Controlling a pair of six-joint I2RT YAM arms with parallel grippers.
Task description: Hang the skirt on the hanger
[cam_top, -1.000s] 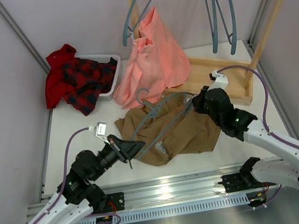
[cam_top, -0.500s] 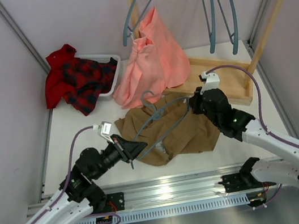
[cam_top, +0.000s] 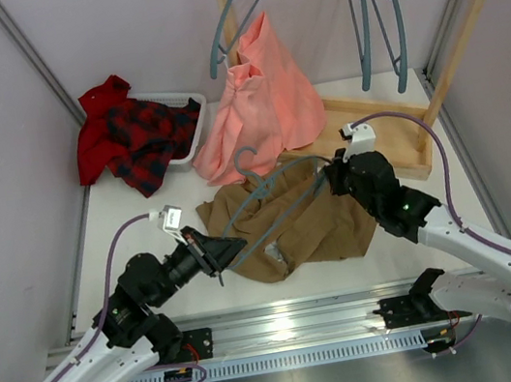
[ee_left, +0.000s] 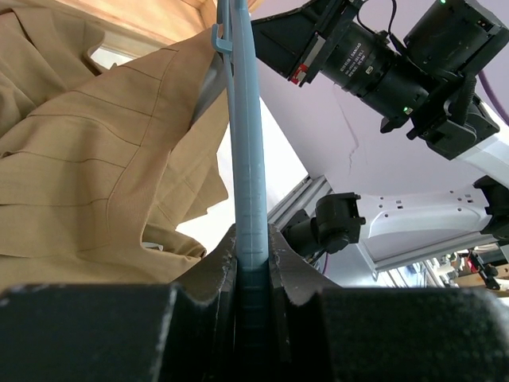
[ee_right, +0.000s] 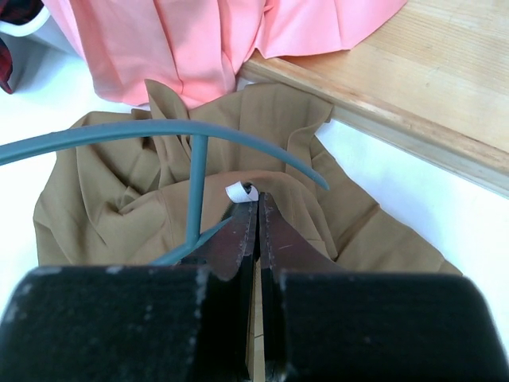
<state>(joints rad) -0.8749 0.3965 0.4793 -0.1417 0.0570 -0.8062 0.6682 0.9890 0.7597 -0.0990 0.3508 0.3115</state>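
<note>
The khaki skirt [cam_top: 326, 228] lies crumpled on the white table between the arms. The grey-blue hanger [cam_top: 256, 183] lies tilted over it, with its hook towards the pink garment. My left gripper [cam_top: 226, 252] is shut on one end of the hanger [ee_left: 245, 119], beside the skirt [ee_left: 95, 159]. My right gripper [cam_top: 330, 177] is shut on a raised fold of the skirt [ee_right: 119, 207] by a small white label, pinched at the fingertips [ee_right: 256, 199]. The hanger [ee_right: 195, 179] crosses just left of these fingers.
A salmon-pink garment [cam_top: 259, 92] hangs from a hanger on the wooden rack, and its hem reaches the table behind the skirt. Two spare hangers [cam_top: 376, 4] hang on the rail. The rack's wooden base [cam_top: 395, 143] is behind my right gripper. A red plaid garment [cam_top: 133, 133] fills a white basket at the back left.
The hanger rocked slightly right, then back left. My left gripper shifted a little with it. My right gripper moved slightly towards the back, still holding the skirt fold.
</note>
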